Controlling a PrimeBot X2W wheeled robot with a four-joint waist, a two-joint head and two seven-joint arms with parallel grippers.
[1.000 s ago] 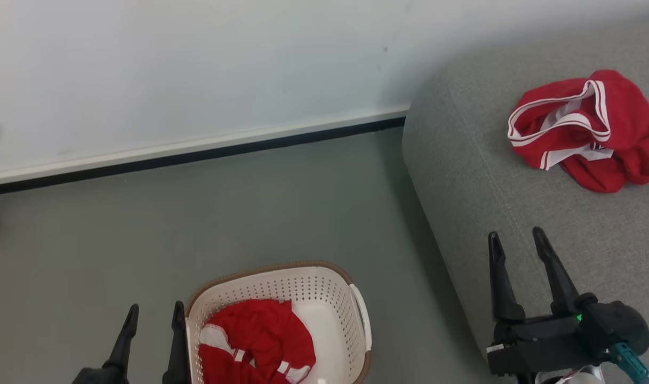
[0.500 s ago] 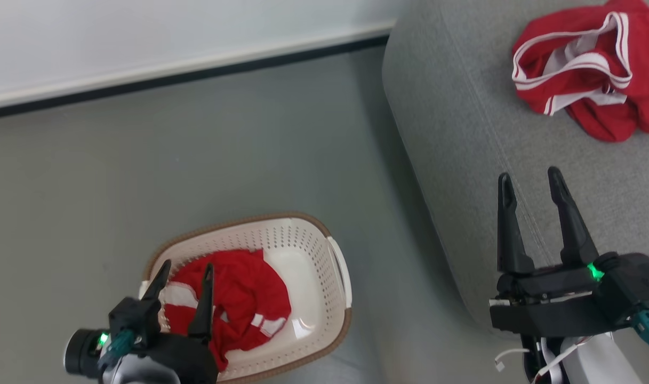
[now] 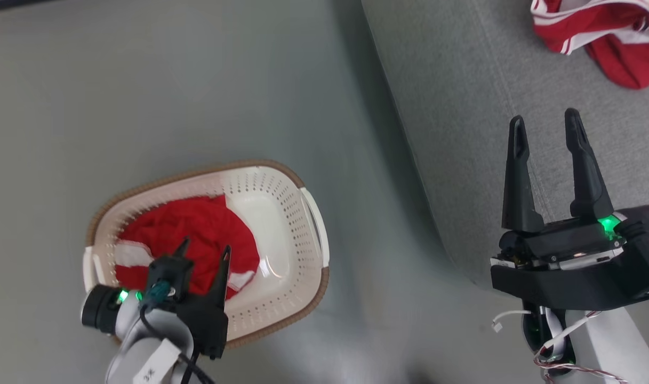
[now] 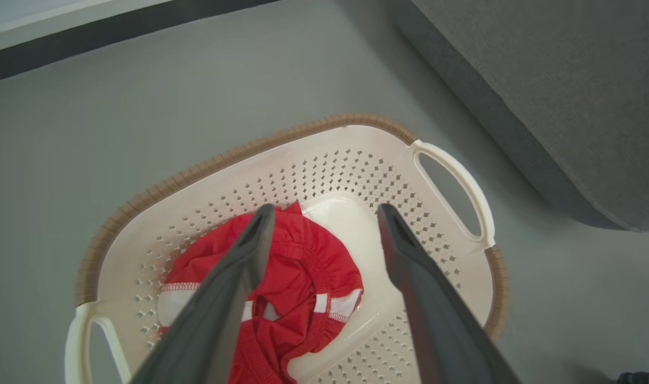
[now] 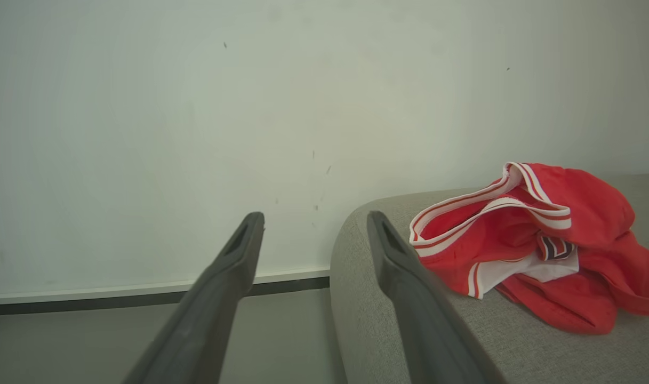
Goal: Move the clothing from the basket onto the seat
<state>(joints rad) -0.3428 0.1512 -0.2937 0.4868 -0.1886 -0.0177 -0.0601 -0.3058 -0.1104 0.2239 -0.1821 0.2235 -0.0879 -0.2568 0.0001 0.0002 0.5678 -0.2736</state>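
The cream basket (image 3: pixel 207 169) stands on the floor left of the grey seat (image 3: pixel 463 106). One red garment with white trim (image 3: pixel 196 234) lies crumpled in its left half. My left gripper (image 3: pixel 205 246) hangs open well above that garment, and in the left wrist view its fingers straddle the cloth (image 4: pixel 297 256) inside the basket (image 4: pixel 303 128), not touching it. A second red garment (image 3: pixel 612 32) lies on the seat at the far right. My right gripper (image 3: pixel 544 117) is open and empty over the seat's near edge, short of that garment (image 5: pixel 543 240).
Grey floor (image 3: pixel 196 80) surrounds the basket. A white wall (image 5: pixel 196 106) with a dark baseboard (image 5: pixel 143 301) runs behind. The seat's rounded corner (image 4: pixel 543 80) rises close to the basket's right handle (image 4: pixel 463 181).
The head camera has tilted down, shifting the whole picture. My left gripper has moved from beside the basket's left rim to over the red garment inside. Both grippers stay open.
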